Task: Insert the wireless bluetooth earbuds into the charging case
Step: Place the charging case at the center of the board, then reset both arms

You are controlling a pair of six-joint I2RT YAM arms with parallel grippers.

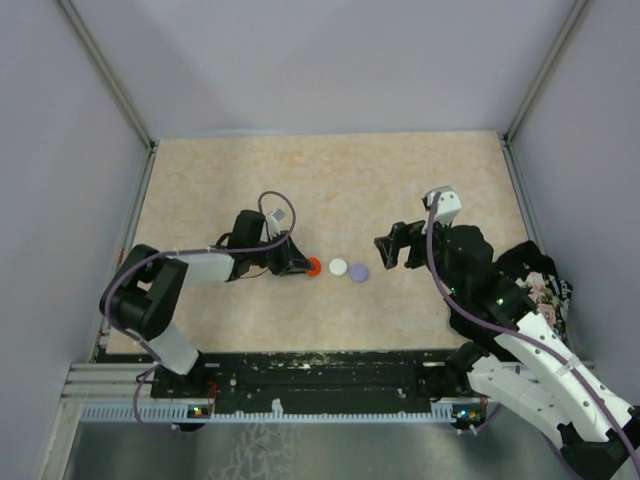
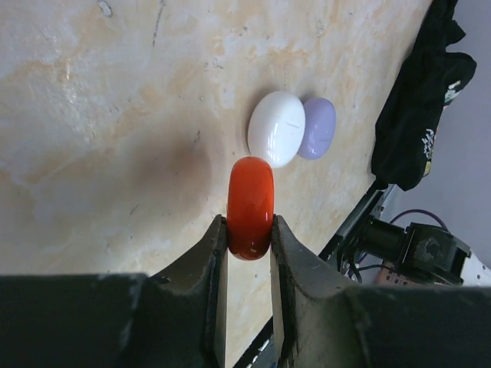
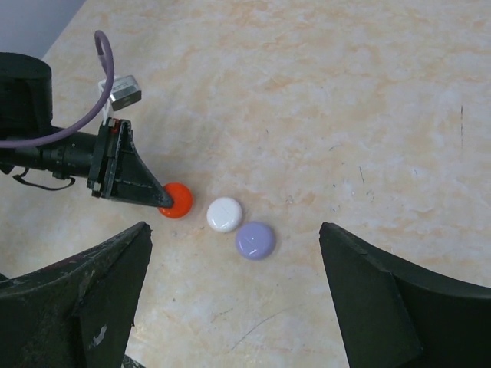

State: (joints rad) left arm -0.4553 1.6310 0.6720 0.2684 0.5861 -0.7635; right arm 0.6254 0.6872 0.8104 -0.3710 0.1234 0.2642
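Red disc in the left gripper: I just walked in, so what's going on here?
The left gripper is shut on the red disc, holding it roughly face up. The white disc and lavender disc lie flat on the table beside it. The right gripper is open and empty, off to their other side. No earbuds are visible.

The red case (image 2: 250, 207) looks glossy plastic, the tabletop (image 2: 115, 115) matt.

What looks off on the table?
Red case is held roughly face up, pinched by the left gripper; white case and lavender case lie flat. Black patterned cloth bunched at the right edge.
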